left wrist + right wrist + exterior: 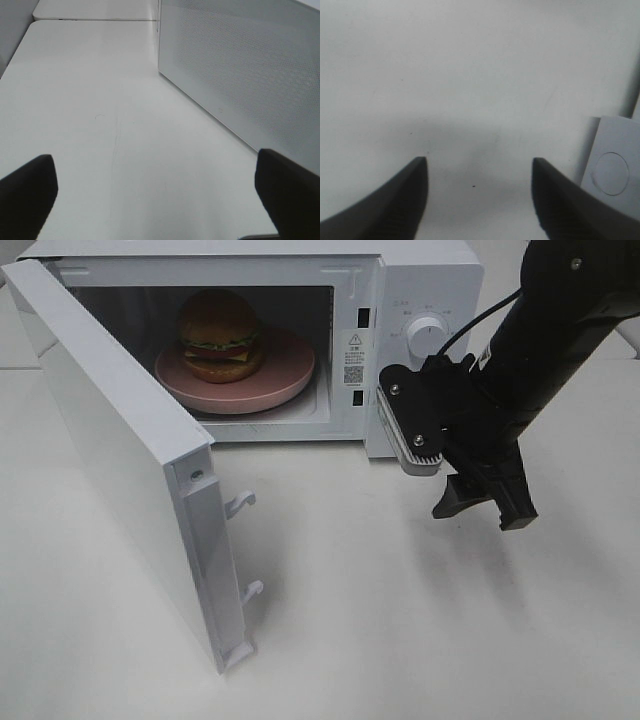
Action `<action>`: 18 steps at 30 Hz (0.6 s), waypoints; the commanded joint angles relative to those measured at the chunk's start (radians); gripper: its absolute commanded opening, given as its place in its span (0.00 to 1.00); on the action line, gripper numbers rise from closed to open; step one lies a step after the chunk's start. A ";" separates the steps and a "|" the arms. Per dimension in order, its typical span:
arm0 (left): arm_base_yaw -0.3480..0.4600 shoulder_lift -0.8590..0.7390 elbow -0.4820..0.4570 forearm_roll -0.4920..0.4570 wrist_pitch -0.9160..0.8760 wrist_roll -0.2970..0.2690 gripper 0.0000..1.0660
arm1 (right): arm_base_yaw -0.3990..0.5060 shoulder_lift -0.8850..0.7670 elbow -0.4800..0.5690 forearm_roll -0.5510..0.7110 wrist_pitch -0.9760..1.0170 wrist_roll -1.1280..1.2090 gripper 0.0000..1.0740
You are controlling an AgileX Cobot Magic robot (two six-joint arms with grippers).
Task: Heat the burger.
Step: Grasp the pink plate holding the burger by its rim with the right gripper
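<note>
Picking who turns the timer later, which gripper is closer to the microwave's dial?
Right. The right gripper hangs just in front of the dial; the left gripper is out beside the open door.

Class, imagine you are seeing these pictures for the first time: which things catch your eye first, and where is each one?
The burger sits on a pink plate inside the white microwave, whose door stands wide open toward the front left. To the right, in front of the control panel, the dark right gripper hangs above the table with its jaws apart, holding nothing.
</note>
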 commanded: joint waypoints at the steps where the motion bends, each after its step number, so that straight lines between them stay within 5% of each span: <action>1: 0.003 -0.006 -0.002 0.003 -0.008 -0.006 0.94 | 0.004 -0.010 -0.006 0.001 -0.019 0.059 0.84; 18: 0.003 -0.006 -0.002 0.003 -0.008 -0.006 0.94 | 0.107 -0.010 -0.069 -0.154 -0.141 0.133 0.83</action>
